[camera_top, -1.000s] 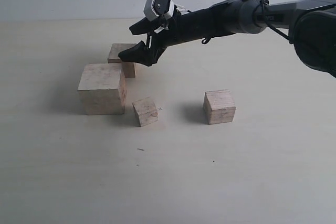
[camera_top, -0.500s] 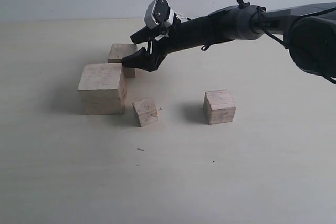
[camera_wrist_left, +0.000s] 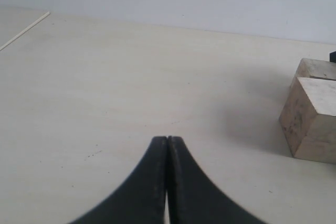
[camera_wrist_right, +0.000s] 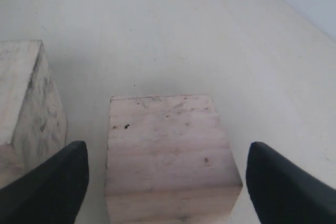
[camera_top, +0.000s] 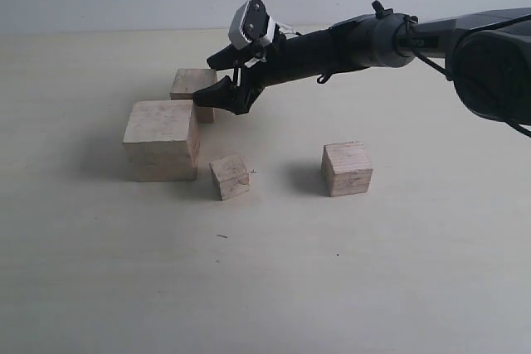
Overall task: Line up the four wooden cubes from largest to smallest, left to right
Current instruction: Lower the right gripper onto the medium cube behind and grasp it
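Note:
Four pale wooden cubes rest on the table. The largest cube point(camera_top: 160, 140) is at the left, with the second largest cube point(camera_top: 191, 83) just behind it. The smallest cube point(camera_top: 230, 176) lies right of the largest, and a medium cube point(camera_top: 347, 168) sits further right. My right gripper point(camera_top: 214, 79) is open and hovers by the back cube. In the right wrist view that cube point(camera_wrist_right: 167, 150) lies between the fingers point(camera_wrist_right: 58, 187), untouched, and the largest cube point(camera_wrist_right: 23, 98) is beside it. My left gripper point(camera_wrist_left: 167, 141) is shut on nothing, off to the side of the largest cube point(camera_wrist_left: 315, 119).
The right arm point(camera_top: 373, 35) stretches across from the right, above the table behind the medium cube. The pale tabletop point(camera_top: 332, 288) meets a light wall at the back. A table edge line point(camera_wrist_left: 23, 29) shows in the left wrist view.
The right gripper has come down a little and begun to close around the back cube. None of the cubes has moved.

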`<control>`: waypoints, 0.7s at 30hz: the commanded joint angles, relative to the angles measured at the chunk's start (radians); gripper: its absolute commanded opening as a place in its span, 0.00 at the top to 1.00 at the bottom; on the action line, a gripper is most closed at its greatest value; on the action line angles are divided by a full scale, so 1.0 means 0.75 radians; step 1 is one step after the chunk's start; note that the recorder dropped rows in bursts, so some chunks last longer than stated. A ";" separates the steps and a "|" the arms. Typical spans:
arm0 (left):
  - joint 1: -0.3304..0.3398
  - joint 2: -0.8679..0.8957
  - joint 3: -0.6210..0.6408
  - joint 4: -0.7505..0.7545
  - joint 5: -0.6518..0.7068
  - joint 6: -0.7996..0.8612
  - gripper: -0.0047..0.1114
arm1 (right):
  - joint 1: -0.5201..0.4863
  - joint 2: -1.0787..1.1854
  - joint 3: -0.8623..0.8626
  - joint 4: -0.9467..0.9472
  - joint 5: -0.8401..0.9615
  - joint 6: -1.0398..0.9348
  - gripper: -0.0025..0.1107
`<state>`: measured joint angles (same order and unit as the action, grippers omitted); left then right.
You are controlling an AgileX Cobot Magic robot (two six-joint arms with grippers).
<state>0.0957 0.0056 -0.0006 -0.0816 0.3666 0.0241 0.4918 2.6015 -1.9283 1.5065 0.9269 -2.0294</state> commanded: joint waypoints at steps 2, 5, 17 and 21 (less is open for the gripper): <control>-0.009 -0.007 0.001 0.000 -0.016 -0.003 0.96 | -0.003 -0.006 -0.009 -0.010 0.005 -0.016 0.48; -0.009 -0.007 0.001 0.000 -0.016 -0.003 0.96 | -0.003 -0.006 -0.009 -0.061 0.022 -0.016 0.58; -0.009 -0.007 0.001 0.000 -0.016 -0.003 0.96 | -0.003 -0.114 -0.009 -0.279 -0.059 0.136 0.98; -0.009 -0.007 0.001 0.000 -0.016 -0.003 0.96 | -0.003 -0.185 -0.009 -0.452 -0.127 0.293 0.98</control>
<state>0.0957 0.0056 -0.0006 -0.0816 0.3666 0.0241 0.4918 2.5108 -1.9320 1.2449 0.8565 -1.8822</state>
